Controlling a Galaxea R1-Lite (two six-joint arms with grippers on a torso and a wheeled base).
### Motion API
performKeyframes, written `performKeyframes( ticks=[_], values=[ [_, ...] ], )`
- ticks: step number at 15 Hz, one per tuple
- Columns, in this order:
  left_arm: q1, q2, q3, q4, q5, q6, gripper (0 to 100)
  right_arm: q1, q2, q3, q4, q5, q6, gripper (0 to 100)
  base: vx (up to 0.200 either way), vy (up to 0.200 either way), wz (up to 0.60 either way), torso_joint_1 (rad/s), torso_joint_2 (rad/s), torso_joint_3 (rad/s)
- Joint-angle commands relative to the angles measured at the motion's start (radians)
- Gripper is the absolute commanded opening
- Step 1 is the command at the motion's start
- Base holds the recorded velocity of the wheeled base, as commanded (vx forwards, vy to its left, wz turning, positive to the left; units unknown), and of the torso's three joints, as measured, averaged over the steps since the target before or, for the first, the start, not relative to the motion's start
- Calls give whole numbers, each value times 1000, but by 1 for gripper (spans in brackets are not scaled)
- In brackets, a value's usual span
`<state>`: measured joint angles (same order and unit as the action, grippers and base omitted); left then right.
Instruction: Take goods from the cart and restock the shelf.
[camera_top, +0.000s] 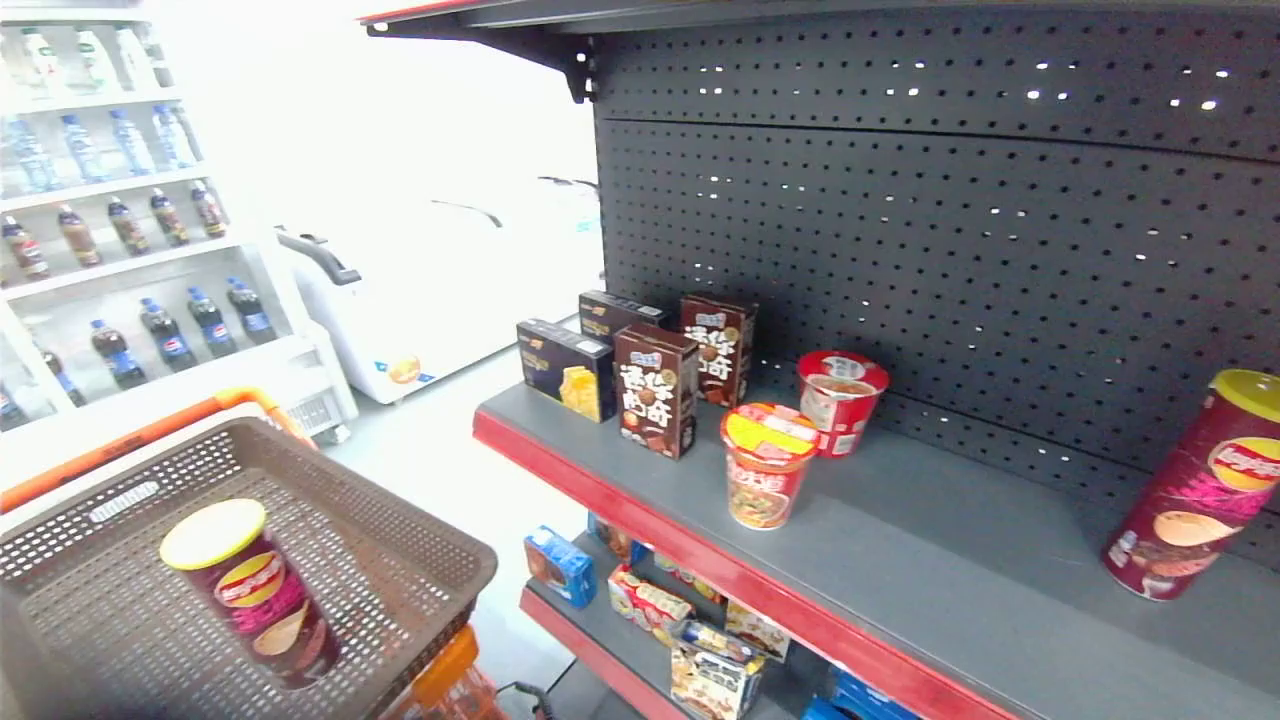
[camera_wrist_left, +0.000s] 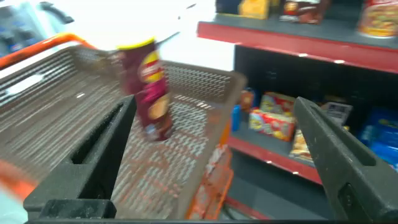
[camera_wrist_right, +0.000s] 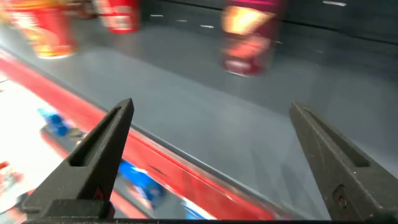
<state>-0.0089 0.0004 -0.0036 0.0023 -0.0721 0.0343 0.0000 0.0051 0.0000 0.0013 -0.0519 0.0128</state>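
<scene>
Shop aisle. A black pegboard back panel (camera_top: 950, 250) takes up the upper right of the head view. A drinks cooler (camera_top: 110, 220) with rows of bottles stands at the upper left.

The grey shelf (camera_top: 900, 560) with a red front edge runs from centre to lower right. The brown perforated cart basket (camera_top: 120, 610) with an orange handle occupies the lower left.

Stock on the shelf:
- One chip can (camera_top: 1195, 490) at the far right, standing upright.
- Two brown boxes (camera_top: 655, 390) and two dark boxes (camera_top: 565, 368), upright at the left end.
- Two cup noodles (camera_top: 765, 465) at centre, one behind the other, just apart.

A second chip can (camera_top: 250, 590), with a yellow lid, stands in the basket at the lower left.

The left pincer (camera_wrist_left: 214, 106) hangs over the basket with its fingers apart and holds nothing; the basket can (camera_wrist_left: 148, 87) is beyond them, untouched. The right pincer (camera_wrist_right: 211, 106) is over the shelf surface, fingers likewise apart and holding nothing, with the shelved can (camera_wrist_right: 249, 37) blurred beyond.
</scene>
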Motion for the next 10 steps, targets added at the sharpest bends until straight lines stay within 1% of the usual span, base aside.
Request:
performKeyframes(
  ticks=[1, 5, 6, 8, 10],
  values=[
    [0, 0, 1, -1, 0, -1, 100, 0, 1, 0, 0, 0, 0, 100, 0, 0, 600, 2, 7, 2],
    [0, 0, 1, -1, 0, -4, 100, 0, 1, 0, 0, 0, 0, 100, 0, 0, 600, 2, 2, 0],
    [0, 0, 1, -1, -2, 3, 100, 0, 1, 0, 0, 0, 1, 100, 0, 0, 0, 0, 0, 0],
    [0, 0, 1, 2, -3, 4, 100, 0, 1, 0, -1, 0, 1, 100, 0, 0, 0, 0, 0, 0],
    [0, 0, -3, 7, 6, 16, 100, 0, 1, 0, -1, 0, 1, 100, 0, 0, 0, 0, 0, 0]
  ],
)
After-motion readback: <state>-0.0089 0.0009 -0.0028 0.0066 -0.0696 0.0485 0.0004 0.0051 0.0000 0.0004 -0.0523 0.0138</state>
